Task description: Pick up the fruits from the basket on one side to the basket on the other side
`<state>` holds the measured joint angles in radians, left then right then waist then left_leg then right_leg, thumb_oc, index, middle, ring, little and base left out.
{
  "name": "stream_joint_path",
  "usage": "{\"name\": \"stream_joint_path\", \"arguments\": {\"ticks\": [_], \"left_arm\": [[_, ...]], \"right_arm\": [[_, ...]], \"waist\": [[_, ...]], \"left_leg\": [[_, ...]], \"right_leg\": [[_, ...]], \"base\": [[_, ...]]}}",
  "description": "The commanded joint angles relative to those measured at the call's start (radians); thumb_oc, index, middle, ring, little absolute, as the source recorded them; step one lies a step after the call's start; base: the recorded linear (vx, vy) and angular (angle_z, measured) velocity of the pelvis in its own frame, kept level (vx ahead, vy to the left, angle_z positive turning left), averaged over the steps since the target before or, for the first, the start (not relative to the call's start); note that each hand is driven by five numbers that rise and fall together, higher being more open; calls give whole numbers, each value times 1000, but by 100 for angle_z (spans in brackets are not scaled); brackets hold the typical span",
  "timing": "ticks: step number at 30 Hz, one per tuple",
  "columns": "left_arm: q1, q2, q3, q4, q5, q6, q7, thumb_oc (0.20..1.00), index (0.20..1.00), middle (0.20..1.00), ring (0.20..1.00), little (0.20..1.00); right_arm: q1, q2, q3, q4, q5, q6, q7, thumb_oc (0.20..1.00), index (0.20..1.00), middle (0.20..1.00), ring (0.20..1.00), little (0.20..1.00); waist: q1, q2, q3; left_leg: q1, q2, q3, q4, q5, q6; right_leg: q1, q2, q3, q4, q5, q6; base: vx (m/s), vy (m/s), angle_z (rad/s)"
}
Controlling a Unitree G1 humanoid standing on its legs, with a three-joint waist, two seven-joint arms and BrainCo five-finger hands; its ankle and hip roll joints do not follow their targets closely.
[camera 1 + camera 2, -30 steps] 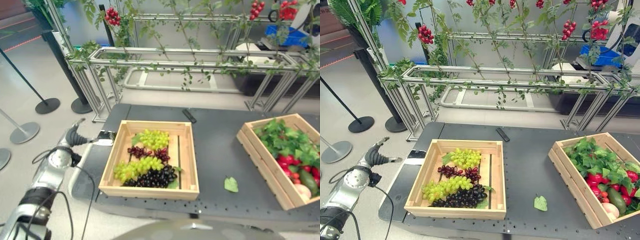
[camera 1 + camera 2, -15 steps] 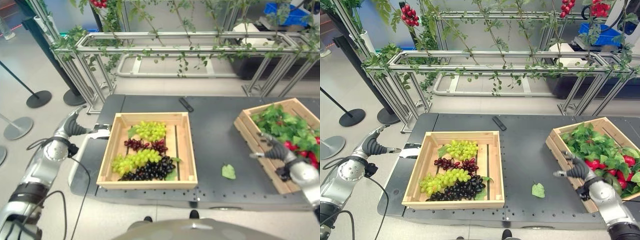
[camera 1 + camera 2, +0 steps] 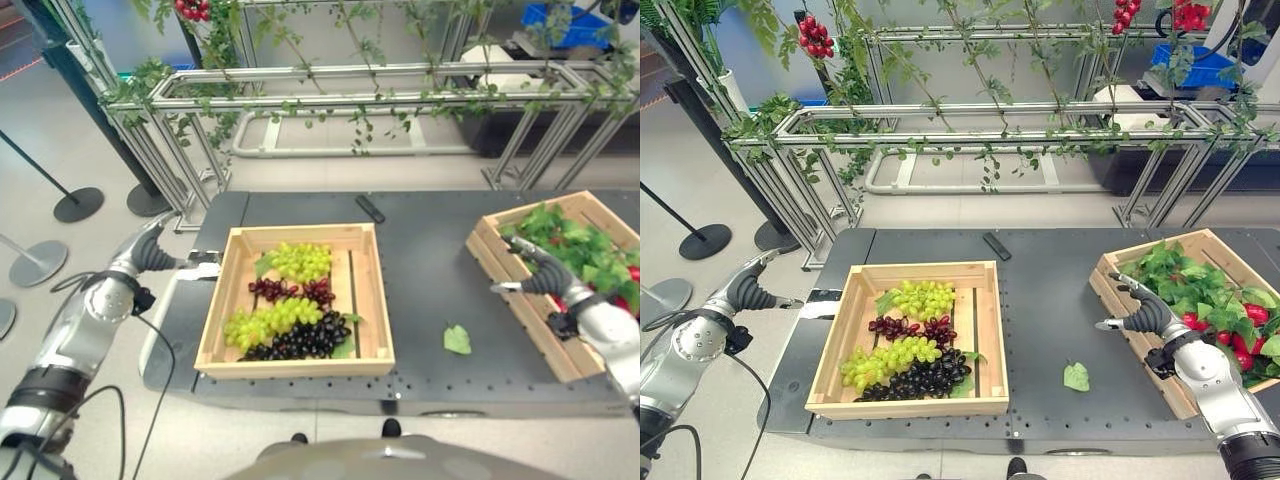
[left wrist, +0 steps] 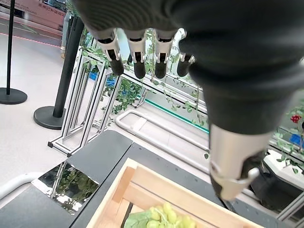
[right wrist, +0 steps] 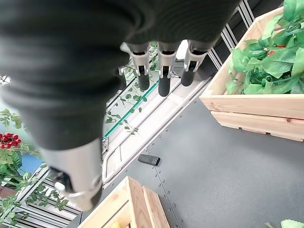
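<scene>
I'm holding my left hand (image 3: 748,290) off the table's (image 3: 1040,300) left edge, fingers relaxed and gripping nothing. The grapes (image 3: 902,355) (green and dark bunches) are lying in the left crate (image 3: 985,330). A loose leaf (image 3: 1076,376) is sitting between the crates. My right hand (image 3: 1145,316) is hovering open over the right crate's (image 3: 1110,293) left side.

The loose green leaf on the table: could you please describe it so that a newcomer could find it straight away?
Start at the dark table, between the wooden crate of grapes and the wooden crate of leafy produce. The single leaf lies flat on the bare tabletop in that gap, towards the near edge. Unlike the other greenery, it sits in no crate.
</scene>
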<state>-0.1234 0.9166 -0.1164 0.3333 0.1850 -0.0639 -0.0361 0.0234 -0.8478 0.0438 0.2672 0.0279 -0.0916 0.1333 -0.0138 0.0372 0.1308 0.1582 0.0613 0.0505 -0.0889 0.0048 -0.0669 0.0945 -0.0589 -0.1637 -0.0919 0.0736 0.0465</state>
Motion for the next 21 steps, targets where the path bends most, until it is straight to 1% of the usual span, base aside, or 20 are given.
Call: {"name": "stream_joint_path", "arguments": {"ticks": [1,3,5,10,13,17,21], "left_arm": [[-46,89,-37,-20,43,-38,-6,1000,1000,1000,1000,1000],[-68,109,-63,-24,48,-37,-21,1000,1000,1000,1000,1000],[-120,120,-117,-13,57,-36,-29,1000,1000,1000,1000,1000],[-240,90,-219,35,61,-25,-13,1000,1000,1000,1000,1000],[-332,72,-290,43,70,-19,-4,1000,1000,1000,1000,1000],[-427,67,-371,18,105,-20,-2,1000,1000,1000,1000,1000],[-473,51,-421,-4,117,-24,-14,1000,1000,1000,1000,1000]], "right_arm": [[-60,-35,3,-52,-15,-58,-31,1000,1000,1000,1000,1000],[-71,-48,3,-70,-15,-59,-33,1000,1000,1000,1000,1000],[-109,-76,17,-93,-11,-63,-39,1000,1000,1000,1000,1000],[-196,-106,53,-120,-10,-69,-62,1000,1000,1000,1000,1000],[-253,-117,85,-121,-23,-66,-77,1000,1000,1000,1000,1000],[-294,-110,111,-107,-29,-58,-93,1000,1000,1000,1000,1000],[-296,-100,117,-109,-36,-54,-97,1000,1000,1000,1000,1000]], "waist": [[-16,-43,-24],[-17,-42,-12],[-21,-38,25],[-29,-27,96],[-32,-18,135],[-38,-10,155],[-42,-3,160]], "left_leg": [[-13,-52,9,2,-27,30],[-19,-53,8,2,-24,31],[-32,-54,6,2,-18,33],[-66,-56,16,2,0,40],[-103,-58,25,11,13,45],[-147,-61,31,29,20,47],[-170,-65,30,34,23,49]], "right_leg": [[18,-43,37,16,-15,77],[9,-43,37,23,-15,78],[-15,-46,38,46,-17,78],[-75,-48,48,91,-20,75],[-135,-47,61,131,-22,72],[-190,-45,68,170,-26,69],[-219,-46,71,181,-28,69]], "base": [[0,0,0],[-60,8,0],[-130,23,-2],[-117,28,0],[-120,31,-1],[-70,14,-9],[-35,8,-3]]}}
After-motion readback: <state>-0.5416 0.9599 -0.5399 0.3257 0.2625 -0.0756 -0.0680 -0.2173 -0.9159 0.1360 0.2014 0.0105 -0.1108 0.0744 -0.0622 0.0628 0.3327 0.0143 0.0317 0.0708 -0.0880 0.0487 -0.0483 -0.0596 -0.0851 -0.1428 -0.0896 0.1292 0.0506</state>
